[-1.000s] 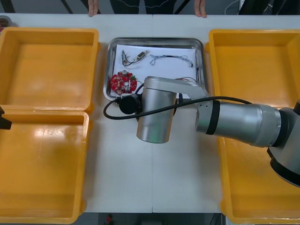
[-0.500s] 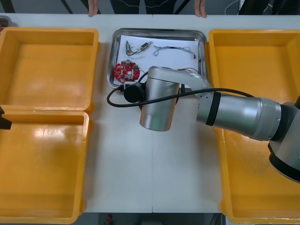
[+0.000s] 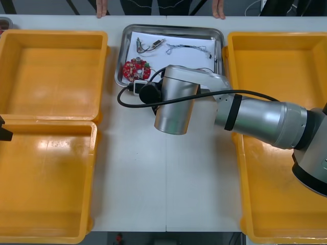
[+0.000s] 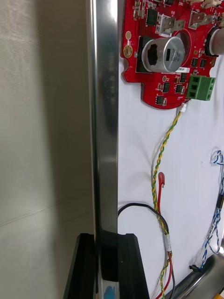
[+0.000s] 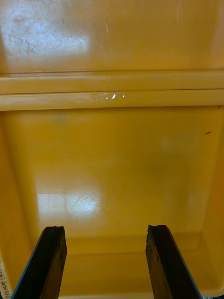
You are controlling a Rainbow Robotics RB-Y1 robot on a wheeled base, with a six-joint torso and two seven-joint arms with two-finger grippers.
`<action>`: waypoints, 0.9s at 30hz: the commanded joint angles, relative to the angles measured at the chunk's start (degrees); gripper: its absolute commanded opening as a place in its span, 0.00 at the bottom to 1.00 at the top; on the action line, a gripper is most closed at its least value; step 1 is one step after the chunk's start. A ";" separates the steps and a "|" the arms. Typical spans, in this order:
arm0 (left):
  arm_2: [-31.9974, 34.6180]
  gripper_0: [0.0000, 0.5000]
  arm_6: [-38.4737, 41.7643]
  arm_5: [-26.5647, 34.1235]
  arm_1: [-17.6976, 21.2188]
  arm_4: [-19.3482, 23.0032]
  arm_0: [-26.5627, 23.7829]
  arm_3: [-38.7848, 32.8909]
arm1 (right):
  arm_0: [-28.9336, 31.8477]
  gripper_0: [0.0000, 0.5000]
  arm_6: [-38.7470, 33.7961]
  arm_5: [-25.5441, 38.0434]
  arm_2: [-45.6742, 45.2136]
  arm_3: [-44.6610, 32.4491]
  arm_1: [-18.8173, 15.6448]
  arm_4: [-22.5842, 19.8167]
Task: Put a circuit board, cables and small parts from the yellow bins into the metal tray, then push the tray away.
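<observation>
The metal tray [image 3: 173,27] has slid farther from the robot than it lay a second ago, and the right arm [image 3: 255,122] has followed it out across the surface [image 3: 153,178].

In the right wrist view the right gripper [image 4: 106,238] has its black fingers [image 4: 86,266] nearly together, one on each side of the tray's shiny rim [image 4: 103,117], which they pinch. Just inside that rim, on the white lining, lie a black cable [image 4: 140,208] and a twisted green and yellow cable [image 4: 161,154] that leads up to the round red circuit board [image 4: 172,51]. A blue and white cable [image 4: 215,215] lies farther in. From above, the board [image 3: 135,70] sits at the tray's near left, with small metal parts [image 3: 148,46] and the blue and white cable [image 3: 189,48] toward its far side.

With board, cables and parts all in the tray, loading looks finished and the push is the step in hand, seemingly well along. The next move calls for letting go of the rim and lifting clear without dragging the tray back.

The left gripper [image 5: 106,229] waits with its fingers wide apart and holding nothing, over a bare yellow bin [image 5: 112,154] at the near left [image 3: 46,178].

From above, the right arm's wrist covers its own fingers and the tray's near rim, so how much of the rim they hold cannot be judged there.
</observation>
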 commanded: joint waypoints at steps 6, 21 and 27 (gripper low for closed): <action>1.45 1.00 -3.97 0.35 2.47 -0.47 1.06 -0.15 | -3.78 0.00 2.15 -3.62 -2.16 2.44 1.91 1.39; 1.45 1.00 -3.97 0.35 2.47 -0.47 1.06 -0.15 | -3.69 0.91 2.50 -3.01 -2.16 2.62 2.00 1.47; 1.45 1.00 -3.97 0.35 2.47 -0.47 1.06 -0.15 | -3.51 1.00 2.59 -1.51 -3.65 2.44 1.91 0.77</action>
